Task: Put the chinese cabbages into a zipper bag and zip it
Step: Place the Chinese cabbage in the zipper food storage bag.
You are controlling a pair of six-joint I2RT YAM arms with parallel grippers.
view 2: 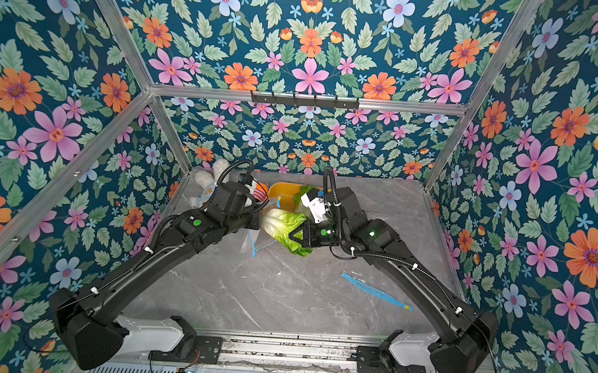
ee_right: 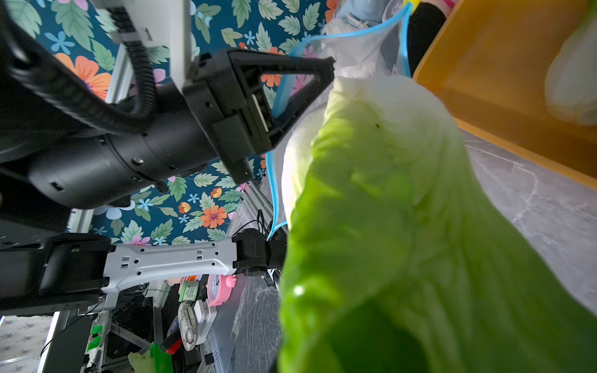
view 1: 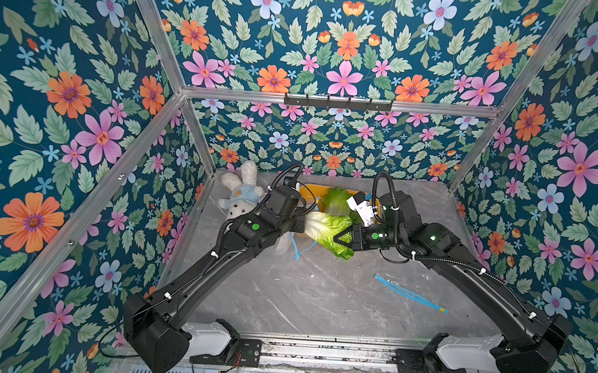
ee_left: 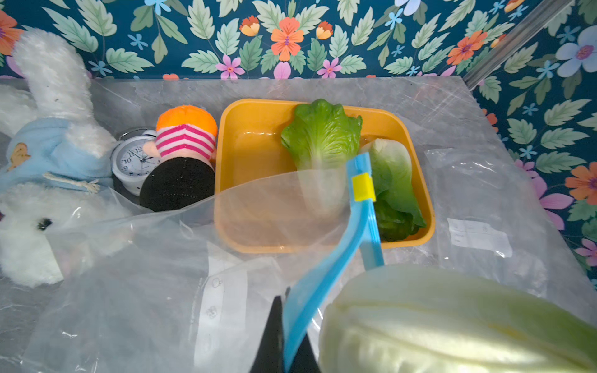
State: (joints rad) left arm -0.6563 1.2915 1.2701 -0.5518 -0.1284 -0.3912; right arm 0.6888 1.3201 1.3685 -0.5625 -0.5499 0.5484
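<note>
The left jaws are pinched shut on the blue rim of the zipper bag; the right jaws clamp the leafy end of one chinese cabbage, its pale base pointing into the bag's mouth (just beside it). Two more cabbages lie in the yellow tray beyond the bag.

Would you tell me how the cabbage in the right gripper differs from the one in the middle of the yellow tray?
The held cabbage is clamped at its leafy end by the right gripper; the tray cabbage lies ungripped in the yellow tray. The held cabbage's pale base meets the mouth of the zipper bag; the tray cabbage lies outside it. Both have green leaves.
</note>
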